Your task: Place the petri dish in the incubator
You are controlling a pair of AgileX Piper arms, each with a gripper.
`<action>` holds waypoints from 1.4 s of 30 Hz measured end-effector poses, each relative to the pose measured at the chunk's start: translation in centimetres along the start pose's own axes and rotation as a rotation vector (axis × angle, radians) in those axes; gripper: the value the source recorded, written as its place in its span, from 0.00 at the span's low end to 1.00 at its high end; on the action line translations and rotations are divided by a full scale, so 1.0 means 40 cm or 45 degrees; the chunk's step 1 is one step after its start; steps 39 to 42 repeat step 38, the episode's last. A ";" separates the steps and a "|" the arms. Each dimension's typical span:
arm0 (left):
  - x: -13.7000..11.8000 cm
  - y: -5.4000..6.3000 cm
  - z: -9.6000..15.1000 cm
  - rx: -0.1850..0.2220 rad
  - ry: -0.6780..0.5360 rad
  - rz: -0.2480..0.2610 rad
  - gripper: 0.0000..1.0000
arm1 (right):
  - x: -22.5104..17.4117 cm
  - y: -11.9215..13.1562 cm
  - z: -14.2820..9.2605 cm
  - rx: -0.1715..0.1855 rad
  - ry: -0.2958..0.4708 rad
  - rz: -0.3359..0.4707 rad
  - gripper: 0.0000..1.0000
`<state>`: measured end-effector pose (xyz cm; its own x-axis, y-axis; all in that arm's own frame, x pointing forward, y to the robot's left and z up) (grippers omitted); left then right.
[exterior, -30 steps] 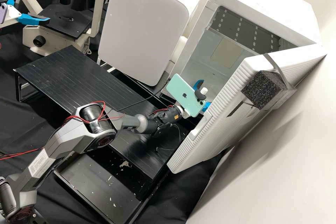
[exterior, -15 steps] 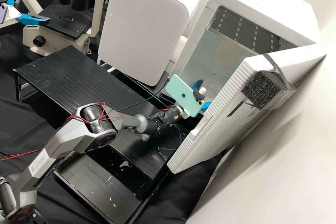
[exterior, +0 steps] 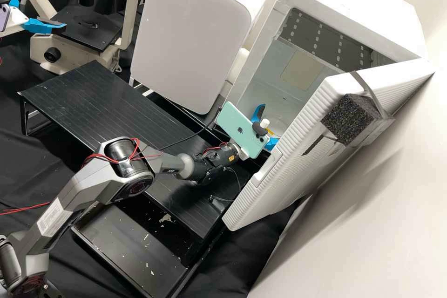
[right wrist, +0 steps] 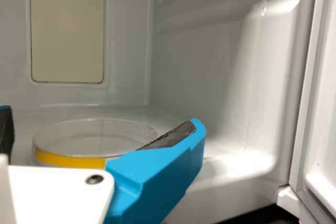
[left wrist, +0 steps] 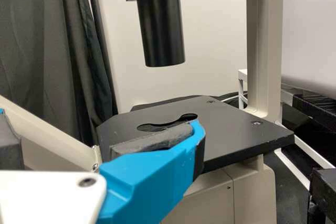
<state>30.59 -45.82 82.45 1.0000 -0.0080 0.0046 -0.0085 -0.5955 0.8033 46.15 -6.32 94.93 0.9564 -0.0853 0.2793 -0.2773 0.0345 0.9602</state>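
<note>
In the high view, the right gripper (exterior: 269, 125) is at the mouth of the white incubator (exterior: 358, 7), whose door stands wide open. A clear petri dish with a yellow band (right wrist: 71, 160) rests on the incubator floor (right wrist: 239, 163) in the right wrist view. The right gripper (right wrist: 100, 127) is open there, its two fingers apart on either side of the dish's near part; one finger hides some of the rim. By the microscope, the left gripper (exterior: 46, 9) is open, and in the left wrist view the left gripper (left wrist: 102, 135) has nothing between its fingers.
The incubator door (exterior: 298, 144) stands close beside the right gripper, with black foam (exterior: 349, 118) on it. Left of the incubator is a closed white appliance (exterior: 191, 32). A black raised shelf (exterior: 93, 102) lies under the right arm. The microscope stage (left wrist: 236, 132) faces the left gripper.
The right gripper has drawn back slightly from the incubator, toward the left in the high view, with its fingers now apart. The left arm has kept still.
</note>
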 end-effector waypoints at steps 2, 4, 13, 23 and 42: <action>0.000 0.000 0.000 0.000 0.000 0.000 1.00 | -0.012 0.005 -0.001 0.000 0.010 0.006 1.00; 0.000 0.000 0.000 0.000 0.000 0.000 1.00 | -0.031 0.017 0.001 0.005 0.008 0.012 1.00; 0.000 0.000 0.000 0.000 0.000 0.000 1.00 | -0.169 0.055 -0.012 0.051 0.109 0.020 1.00; 0.000 0.000 0.000 0.000 0.000 0.000 1.00 | -0.382 0.098 -0.050 0.135 0.221 0.099 1.00; 0.000 0.000 0.000 0.000 0.000 0.000 1.00 | -0.727 0.036 -0.153 0.226 0.269 0.021 1.00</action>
